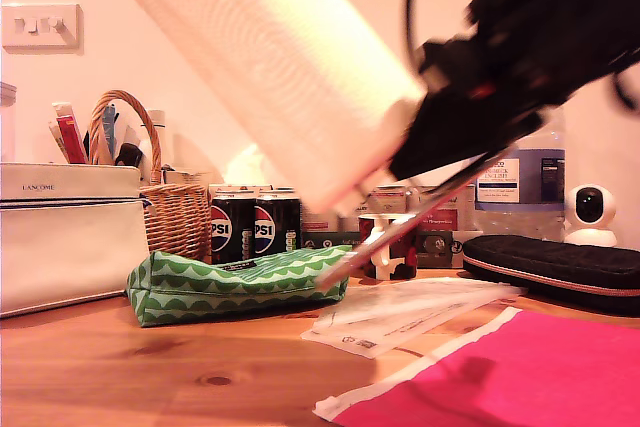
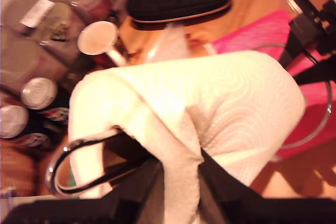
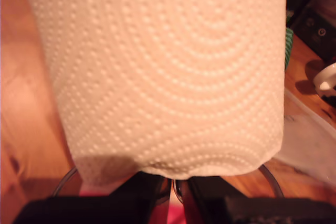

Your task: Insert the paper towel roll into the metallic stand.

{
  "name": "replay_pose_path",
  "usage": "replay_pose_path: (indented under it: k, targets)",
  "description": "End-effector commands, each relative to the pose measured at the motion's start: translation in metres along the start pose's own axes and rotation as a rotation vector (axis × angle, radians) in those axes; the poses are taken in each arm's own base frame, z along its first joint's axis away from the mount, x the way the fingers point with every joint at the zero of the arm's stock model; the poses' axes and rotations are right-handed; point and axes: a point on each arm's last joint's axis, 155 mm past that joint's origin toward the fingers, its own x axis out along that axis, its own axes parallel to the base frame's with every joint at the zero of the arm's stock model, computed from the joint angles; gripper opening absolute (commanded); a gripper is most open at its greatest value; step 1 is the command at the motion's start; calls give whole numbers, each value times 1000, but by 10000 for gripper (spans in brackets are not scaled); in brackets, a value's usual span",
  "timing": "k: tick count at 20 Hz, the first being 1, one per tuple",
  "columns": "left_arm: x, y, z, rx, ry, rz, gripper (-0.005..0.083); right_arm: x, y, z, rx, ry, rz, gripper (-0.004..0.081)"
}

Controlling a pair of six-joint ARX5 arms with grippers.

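The paper towel roll point(image 1: 270, 57) is aloft and tilted, its long axis falling toward the exterior view's right. The metallic stand point(image 2: 50, 176) already pokes its loop out of the core. My first gripper point(image 2: 178, 192) pinches the roll's wall; my second gripper point(image 3: 177, 190) looks clamped on the stand's wire. The far wicker basket point(image 1: 180, 217) holds tubes.

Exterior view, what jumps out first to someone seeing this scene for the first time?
The paper towel roll dominates: it hangs tilted in the air across the top of the exterior view, far above the wooden table, with a black arm at its lower end. A thin rod of the metallic stand slants down from the roll toward the green pouch. At the exterior view's bottom right lies a bright pink envelope.
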Motion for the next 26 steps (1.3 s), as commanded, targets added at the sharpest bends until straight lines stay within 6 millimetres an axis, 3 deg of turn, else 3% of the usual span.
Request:
replay_pose_path:
  k: [1,4,10,15,22,26]
  targets:
    - [21,8,-9,-1,41,25,-24,-5,11,61,-12,-208,53,-11]
    - [23,13,-10,0,49,51,-24,15,13,71,-11,-262,53,-11]
    - [45,14,-16,-1,93,40,-24,53,24,58,-3,-269,90,-11]
    - [64,15,-24,10,136,39,-24,75,16,30,43,-199,97,-11]
    - [69,8,-14,38,112,33,-24,81,17,-3,86,-80,122,-10]
    - [77,-7,-13,65,122,0,-24,81,23,-27,92,19,143,82]
